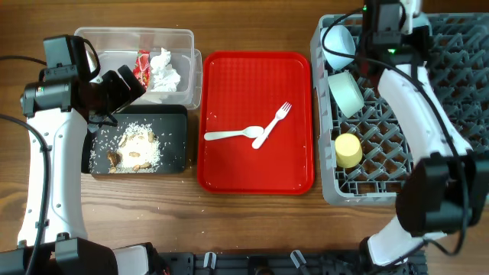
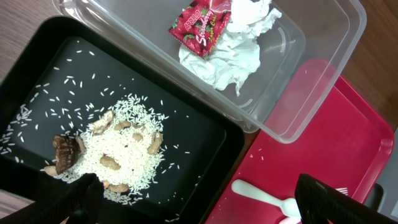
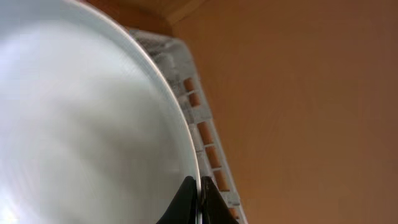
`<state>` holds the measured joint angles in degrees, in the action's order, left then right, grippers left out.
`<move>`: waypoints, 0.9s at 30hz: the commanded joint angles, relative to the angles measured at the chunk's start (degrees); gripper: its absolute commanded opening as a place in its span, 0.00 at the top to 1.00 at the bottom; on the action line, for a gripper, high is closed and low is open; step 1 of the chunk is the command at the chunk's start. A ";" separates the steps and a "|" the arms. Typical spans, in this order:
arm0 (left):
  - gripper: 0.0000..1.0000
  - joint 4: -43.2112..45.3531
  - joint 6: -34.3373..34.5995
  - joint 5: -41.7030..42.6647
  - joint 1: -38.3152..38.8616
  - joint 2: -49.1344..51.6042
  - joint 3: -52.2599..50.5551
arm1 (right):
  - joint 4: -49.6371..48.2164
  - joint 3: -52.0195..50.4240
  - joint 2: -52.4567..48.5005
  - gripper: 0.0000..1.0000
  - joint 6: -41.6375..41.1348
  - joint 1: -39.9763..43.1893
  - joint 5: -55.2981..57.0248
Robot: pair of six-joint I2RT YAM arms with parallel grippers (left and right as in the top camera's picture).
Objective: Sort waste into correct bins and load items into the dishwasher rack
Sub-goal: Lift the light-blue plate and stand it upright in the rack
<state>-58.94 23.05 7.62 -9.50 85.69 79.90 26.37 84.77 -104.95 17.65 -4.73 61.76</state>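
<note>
Your right end effector point(image 3: 199, 190) pinches the plate point(image 3: 81, 124) rim, rack point(image 3: 200, 134) just beyond; so thin a hold could let it slip. Your left end effector point(image 2: 205, 199) hangs released.

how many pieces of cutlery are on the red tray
2. A white spoon lies across the middle of the red tray; a white fork slants beside it, its handle meeting the spoon's right end. Nothing seems hidden.

The only readable writing is on the red snack wrapper point(image 2: 200, 28): white cursive lettering that appears to say "Strawberry". Smaller print above that word is too small to make out. Nothing else carries legible text.
</note>
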 commanded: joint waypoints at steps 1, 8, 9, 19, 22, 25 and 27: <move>0.00 0.15 -0.26 0.68 -0.26 -0.24 0.79 | -0.17 -0.26 -2.69 0.96 1.81 -0.04 0.70; 0.00 0.15 -0.26 0.66 -0.26 -0.24 0.79 | -0.20 -0.26 -2.78 0.76 0.50 -0.61 -5.57; 0.00 0.15 -0.26 0.68 -0.26 -0.24 0.79 | -0.22 -0.26 -2.64 0.59 -1.44 -0.66 -5.53; 0.00 0.15 -0.26 0.68 -0.26 -0.24 0.79 | 1.44 -0.26 7.87 0.00 -14.62 -0.68 -15.06; 0.00 0.15 -0.26 0.68 -0.26 -0.24 0.79 | 3.58 -0.26 13.53 0.00 -18.16 -1.07 -20.15; 0.00 0.15 -0.26 0.68 -0.26 -0.24 0.79 | 7.76 -0.26 18.84 0.00 -24.15 -2.29 -31.69; 0.00 0.15 -0.26 0.68 -0.26 -0.24 0.79 | 12.11 -0.26 22.53 0.00 -28.17 -3.48 -51.65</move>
<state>-58.94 23.05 7.62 -9.50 85.69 79.90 34.87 84.64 -87.61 -1.21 -6.15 36.82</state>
